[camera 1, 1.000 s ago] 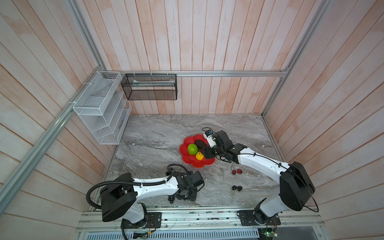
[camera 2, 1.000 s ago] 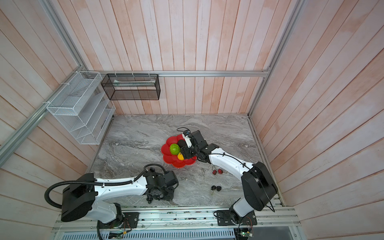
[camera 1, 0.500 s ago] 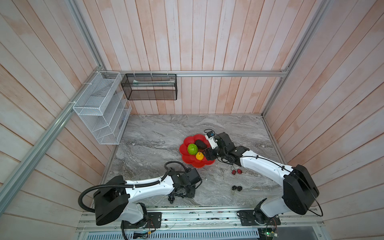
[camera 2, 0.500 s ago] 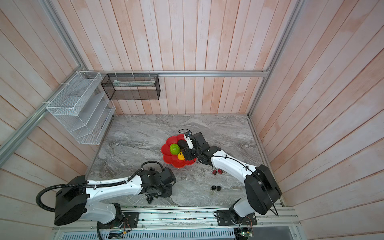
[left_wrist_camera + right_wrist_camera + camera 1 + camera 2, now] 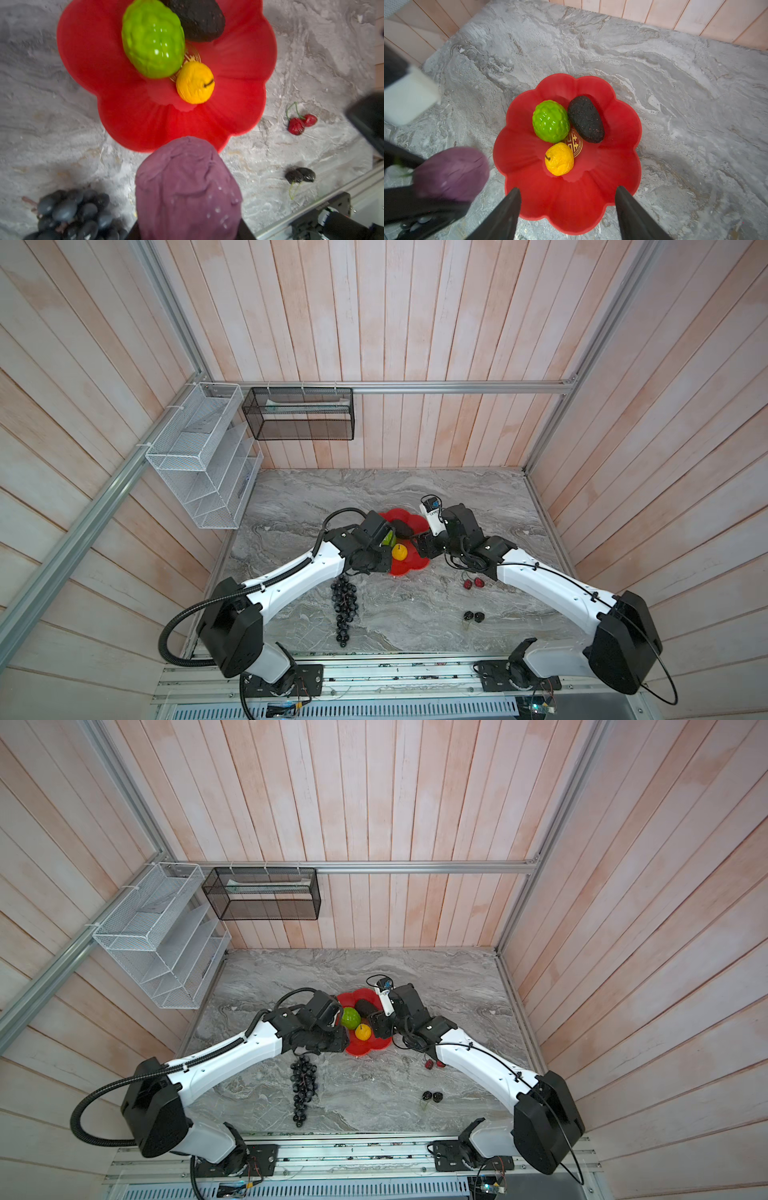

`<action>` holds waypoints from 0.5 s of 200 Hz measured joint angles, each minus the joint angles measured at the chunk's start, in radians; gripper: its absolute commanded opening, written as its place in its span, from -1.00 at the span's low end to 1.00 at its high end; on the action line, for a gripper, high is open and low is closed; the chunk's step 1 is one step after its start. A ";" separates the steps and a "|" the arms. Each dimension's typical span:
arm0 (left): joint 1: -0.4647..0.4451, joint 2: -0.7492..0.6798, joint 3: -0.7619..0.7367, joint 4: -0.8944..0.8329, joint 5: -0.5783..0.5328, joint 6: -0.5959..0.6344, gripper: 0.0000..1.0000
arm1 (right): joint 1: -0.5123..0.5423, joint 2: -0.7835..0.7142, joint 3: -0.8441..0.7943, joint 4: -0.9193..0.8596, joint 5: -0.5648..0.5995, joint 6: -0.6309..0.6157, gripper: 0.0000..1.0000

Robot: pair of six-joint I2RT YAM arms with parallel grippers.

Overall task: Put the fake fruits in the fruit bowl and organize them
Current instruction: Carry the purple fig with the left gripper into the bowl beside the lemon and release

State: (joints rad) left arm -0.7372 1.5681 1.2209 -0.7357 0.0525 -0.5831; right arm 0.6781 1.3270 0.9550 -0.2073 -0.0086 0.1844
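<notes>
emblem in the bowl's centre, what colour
Gold emblem on the red fruit bowl; right wrist view shows it best.
</notes>
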 measured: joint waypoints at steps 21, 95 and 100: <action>0.038 0.111 0.058 0.012 0.020 0.063 -0.26 | 0.000 -0.047 -0.035 -0.005 0.005 0.017 0.45; 0.087 0.306 0.131 0.037 0.047 0.157 -0.17 | -0.045 -0.145 -0.117 -0.035 0.011 0.049 0.45; 0.090 0.311 0.131 0.039 0.048 0.158 -0.17 | -0.048 -0.145 -0.122 -0.035 0.011 0.050 0.45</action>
State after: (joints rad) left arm -0.6476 1.8786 1.3518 -0.6971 0.1001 -0.4252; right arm 0.6304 1.1816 0.8333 -0.2424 0.0021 0.2340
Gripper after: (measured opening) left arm 0.432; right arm 0.725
